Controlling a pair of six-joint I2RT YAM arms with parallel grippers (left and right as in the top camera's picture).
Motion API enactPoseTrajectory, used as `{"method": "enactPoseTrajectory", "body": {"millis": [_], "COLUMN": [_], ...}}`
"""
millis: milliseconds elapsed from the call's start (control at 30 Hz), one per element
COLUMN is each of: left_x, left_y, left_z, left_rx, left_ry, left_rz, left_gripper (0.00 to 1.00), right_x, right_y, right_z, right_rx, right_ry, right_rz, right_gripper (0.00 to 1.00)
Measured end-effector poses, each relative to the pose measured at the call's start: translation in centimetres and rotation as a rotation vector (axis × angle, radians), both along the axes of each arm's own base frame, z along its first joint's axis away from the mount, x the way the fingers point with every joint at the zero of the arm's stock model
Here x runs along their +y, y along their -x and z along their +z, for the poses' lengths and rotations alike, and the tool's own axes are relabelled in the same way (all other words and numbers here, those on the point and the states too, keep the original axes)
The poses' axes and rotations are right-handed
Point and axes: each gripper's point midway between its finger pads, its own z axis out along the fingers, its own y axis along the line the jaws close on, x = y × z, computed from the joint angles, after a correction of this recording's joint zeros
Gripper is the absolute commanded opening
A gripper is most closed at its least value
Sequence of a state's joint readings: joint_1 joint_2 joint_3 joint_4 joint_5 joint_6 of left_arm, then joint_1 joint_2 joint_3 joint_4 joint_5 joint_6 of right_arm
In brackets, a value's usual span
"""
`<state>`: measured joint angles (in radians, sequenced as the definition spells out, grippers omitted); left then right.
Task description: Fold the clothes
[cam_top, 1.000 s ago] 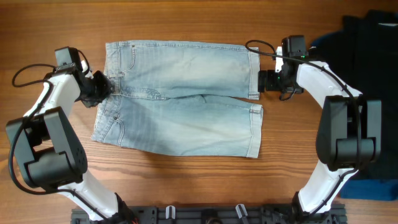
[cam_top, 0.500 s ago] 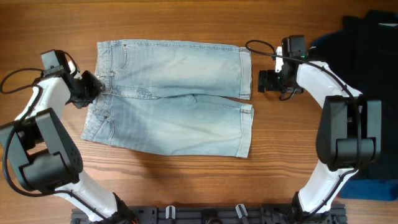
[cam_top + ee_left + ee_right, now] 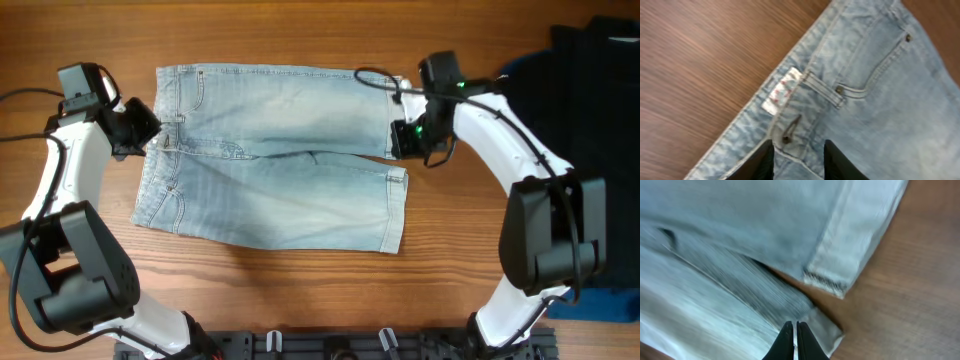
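Observation:
The clothes are light blue denim shorts [image 3: 270, 160] lying flat on the wooden table, waistband to the left and leg ends to the right. My left gripper [image 3: 145, 130] is at the middle of the waistband. In the left wrist view its jaws [image 3: 799, 152] stand open just in front of the buttonhole and label of the shorts [image 3: 865, 90], with flat denim between them. My right gripper [image 3: 398, 140] hovers at the hem of the upper leg. In the right wrist view it [image 3: 793, 326] is shut, its tips together over the lower leg's hem [image 3: 825, 330], with nothing seen between them.
A pile of dark garments [image 3: 595, 110] lies at the table's right edge, with a blue item [image 3: 600, 300] below it. A black rail [image 3: 330, 345] runs along the front edge. Bare wood [image 3: 300, 290] shows in front of the shorts.
The shorts slid left, then stayed put. My left gripper's jaws came apart at the waistband. My right gripper moved left onto the leg ends and shut.

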<state>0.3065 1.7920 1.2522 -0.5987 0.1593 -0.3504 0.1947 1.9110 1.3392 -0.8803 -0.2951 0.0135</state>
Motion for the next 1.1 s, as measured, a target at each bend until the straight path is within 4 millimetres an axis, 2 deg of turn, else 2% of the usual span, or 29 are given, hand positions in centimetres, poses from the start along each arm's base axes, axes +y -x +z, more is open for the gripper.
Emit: {"method": "enactPoseTrajectory", "body": {"millis": [100, 233, 300, 367, 467, 533, 567, 667, 767, 867, 933, 1000, 1100], "left_x": [0.5, 0.7, 0.8, 0.8, 0.9, 1.0, 1.0, 1.0, 0.8, 0.6, 0.0, -1.3, -4.3], "left_y": [0.2, 0.3, 0.3, 0.3, 0.2, 0.1, 0.1, 0.1, 0.7, 1.4, 2.3, 3.2, 5.4], "left_z": [-0.1, -0.1, -0.1, -0.1, -0.1, 0.0, 0.0, 0.0, -0.3, 0.2, 1.8, 3.1, 3.9], "left_rx": [0.012, 0.016, 0.017, 0.017, 0.013, 0.007, 0.007, 0.009, 0.034, 0.05, 0.048, 0.052, 0.119], "left_ry": [-0.028, -0.04, -0.043, -0.044, -0.045, -0.05, -0.05, -0.052, -0.044, -0.039, -0.037, -0.036, -0.017], "left_rz": [0.013, 0.019, 0.021, 0.021, 0.021, 0.023, 0.023, 0.024, 0.023, 0.024, 0.022, 0.0, -0.056], "left_gripper": [0.36, 0.39, 0.45, 0.45, 0.45, 0.47, 0.47, 0.49, 0.5, 0.49, 0.49, 0.48, 0.54], "right_x": [0.0, 2.0, 2.2, 1.6, 0.9, 0.1, -0.4, -1.3, -2.3, -4.8, -7.1, -8.5, -9.1], "right_y": [0.8, 2.8, 3.2, 2.3, 3.1, 3.5, 3.1, 0.7, -0.1, -0.7, -1.4, -1.5, -0.3], "right_z": [-0.5, 0.4, 0.5, -0.4, -2.6, -3.9, -4.2, -4.3, -4.3, -4.5, -4.5, -4.4, -3.6], "right_rx": [0.032, 0.101, 0.11, 0.066, 0.07, 0.07, 0.056, -0.029, -0.06, -0.081, -0.098, -0.09, -0.016], "right_ry": [-0.019, -0.149, -0.163, -0.121, -0.086, -0.044, -0.01, 0.064, 0.121, 0.208, 0.244, 0.249, 0.256], "right_rz": [-0.002, 0.059, 0.081, 0.067, 0.051, 0.03, -0.003, -0.092, -0.128, -0.178, -0.233, -0.261, -0.263], "right_gripper": [0.04, 0.04, 0.04, 0.04, 0.04, 0.04, 0.04, 0.05, 0.05, 0.06, 0.09, 0.18, 0.32]}}
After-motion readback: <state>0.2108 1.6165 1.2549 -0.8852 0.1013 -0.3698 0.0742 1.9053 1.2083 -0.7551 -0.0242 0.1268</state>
